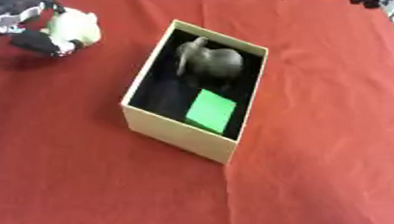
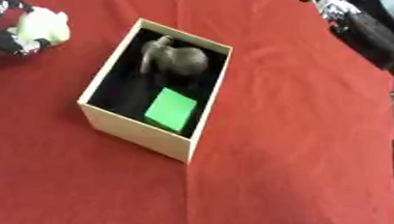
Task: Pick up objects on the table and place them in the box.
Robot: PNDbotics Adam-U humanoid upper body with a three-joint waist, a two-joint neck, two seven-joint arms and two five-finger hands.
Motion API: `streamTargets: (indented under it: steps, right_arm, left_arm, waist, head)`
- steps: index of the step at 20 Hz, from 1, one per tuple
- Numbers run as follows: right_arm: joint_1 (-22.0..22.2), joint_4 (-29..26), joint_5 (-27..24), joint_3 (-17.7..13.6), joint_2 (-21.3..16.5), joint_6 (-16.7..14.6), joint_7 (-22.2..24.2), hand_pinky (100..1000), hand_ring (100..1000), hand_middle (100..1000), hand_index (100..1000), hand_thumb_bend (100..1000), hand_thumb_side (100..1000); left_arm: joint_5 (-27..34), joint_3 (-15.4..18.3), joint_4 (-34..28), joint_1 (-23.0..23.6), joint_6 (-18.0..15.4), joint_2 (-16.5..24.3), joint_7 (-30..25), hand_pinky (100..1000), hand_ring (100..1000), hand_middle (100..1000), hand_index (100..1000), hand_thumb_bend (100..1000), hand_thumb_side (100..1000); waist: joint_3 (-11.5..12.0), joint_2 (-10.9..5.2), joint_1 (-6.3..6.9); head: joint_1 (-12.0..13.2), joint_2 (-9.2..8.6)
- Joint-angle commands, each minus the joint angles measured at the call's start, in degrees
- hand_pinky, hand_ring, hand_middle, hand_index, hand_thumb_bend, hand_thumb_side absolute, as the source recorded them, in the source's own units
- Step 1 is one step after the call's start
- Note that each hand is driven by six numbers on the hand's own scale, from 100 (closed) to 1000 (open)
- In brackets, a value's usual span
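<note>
Box (image 1: 182,132) is sitting open at the centre of the red cloth (image 1: 316,163), long axis running from 1 o'clock to 7 o'clock. Inside, a grey toy (image 1: 210,61) is lying at the 12 o'clock end and a green block (image 1: 211,111) is lying at the 6 o'clock end; both are already placed.

Left hand (image 1: 35,41) is working at 10 o'clock from the box, well apart from it, with its fingers curling around a pale toy (image 1: 74,26). The toy is showing between the dark fingers; whether it is lifting clear of the cloth cannot be told.

Right hand (image 2: 333,7) is showing only partly at 2 o'clock; its finger state cannot be told.

Risks, as judged:
- The rounded toy may be slipping out during transfer.
- A low carry may be striking the box's near wall and shifting it.
</note>
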Motion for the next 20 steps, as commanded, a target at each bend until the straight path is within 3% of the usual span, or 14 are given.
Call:
streamTargets:
  steps: [1,6,8,11,20]
  right_arm:
    - [-0.87,-1.15,-0.48,-0.68,-0.64,-0.01,0.03,818,783,610,1000,100,815]
    - [-0.86,-1.15,-0.62,-0.74,-0.51,0.0,-0.03,818,784,609,1000,100,818]
    - [-0.85,-1.15,-0.7,-0.77,-0.42,0.0,-0.06,817,784,609,1000,100,820]
    - [-0.95,-1.15,-0.91,-0.77,-0.26,-0.08,-0.02,818,784,609,1000,100,819]
    - [-1.01,-1.15,-1.46,-0.85,-0.03,-0.33,0.14,819,786,610,1000,100,816]
  left_arm:
    - [-0.75,0.49,0.24,-1.09,0.3,0.78,0.42,643,863,834,886,398,778]
    - [-1.79,0.68,1.3,-1.02,1.08,0.7,1.38,580,826,796,859,362,769]
    - [-2.26,0.72,1.56,-1.01,1.36,0.68,1.81,527,786,756,820,293,706]
    - [-3.14,0.69,2.05,-0.93,1.57,0.71,2.28,498,761,744,808,292,673]
    - [-3.58,1.11,3.58,-0.79,2.46,0.58,4.27,375,642,653,730,144,503]
  waist:
    - [-0.2,-0.97,0.0]
    - [-0.46,-0.55,-0.05]
    - [-0.49,-0.34,-0.11]
    - [-0.59,-0.13,-0.16]
    - [-0.86,-0.05,-0.27]
  head:
    - [0.42,-0.89]
    - [0.59,-1.49]
    - [0.72,-1.67]
    - [0.93,-2.01]
    - [1.09,-2.21]
